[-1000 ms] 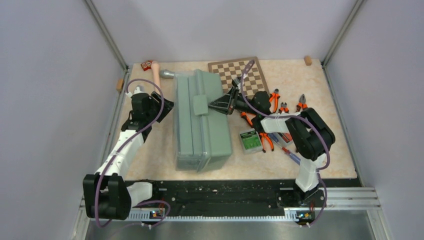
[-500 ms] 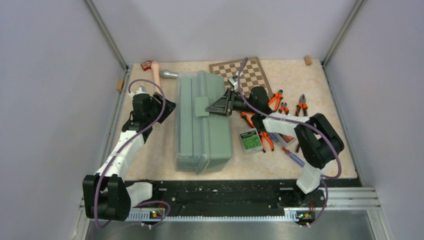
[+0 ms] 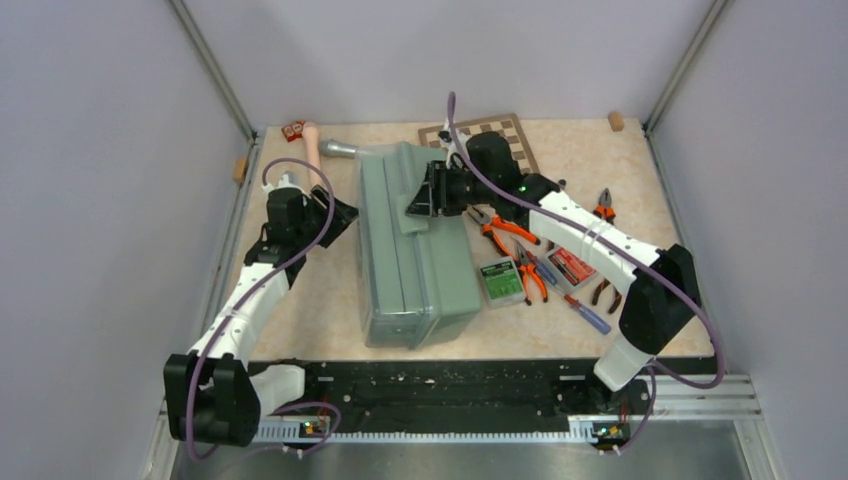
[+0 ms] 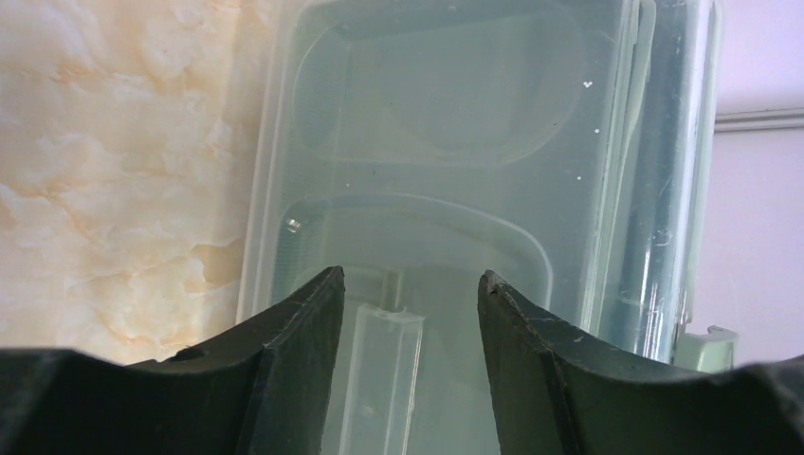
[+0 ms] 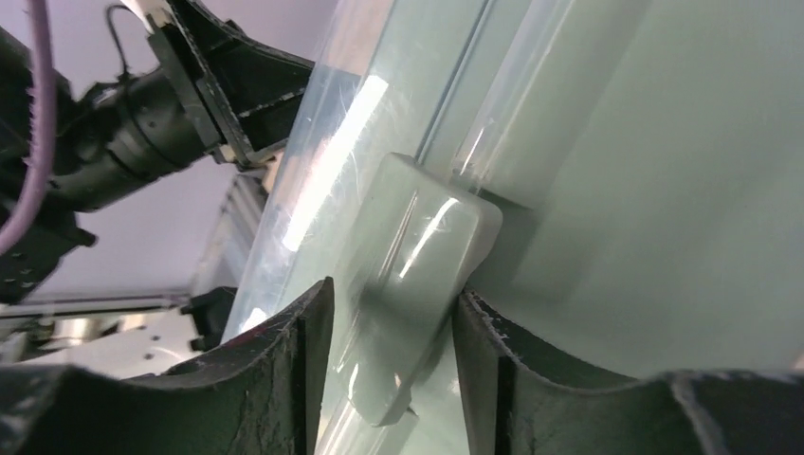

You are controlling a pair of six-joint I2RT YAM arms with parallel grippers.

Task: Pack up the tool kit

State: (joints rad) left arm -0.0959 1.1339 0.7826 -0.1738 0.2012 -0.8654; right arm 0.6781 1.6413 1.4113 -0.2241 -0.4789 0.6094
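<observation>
The sage-green toolbox (image 3: 415,250) lies in the middle of the table, its translucent lid (image 4: 446,123) facing left. My left gripper (image 3: 340,212) stands open at that side, and in the left wrist view the clear lid handle (image 4: 384,379) runs between its spread fingers (image 4: 410,280) without touching them. My right gripper (image 3: 420,195) hangs over the box top, open, its fingers (image 5: 395,289) either side of the green latch (image 5: 417,256). Orange-handled pliers (image 3: 497,228), a green bit case (image 3: 500,280), a red case (image 3: 572,265) and a screwdriver (image 3: 580,312) lie right of the box.
A chessboard (image 3: 505,135) lies behind the right arm. A hammer (image 3: 318,148) rests at the back left by a small red item (image 3: 293,130). More pliers (image 3: 603,205) sit far right. Small wooden blocks (image 3: 616,121) stand at the walls.
My right gripper has turned almost on the spot, and its jaws have widened. The toolbox has turned and shifted slightly right. The left arm has edged slightly right.
</observation>
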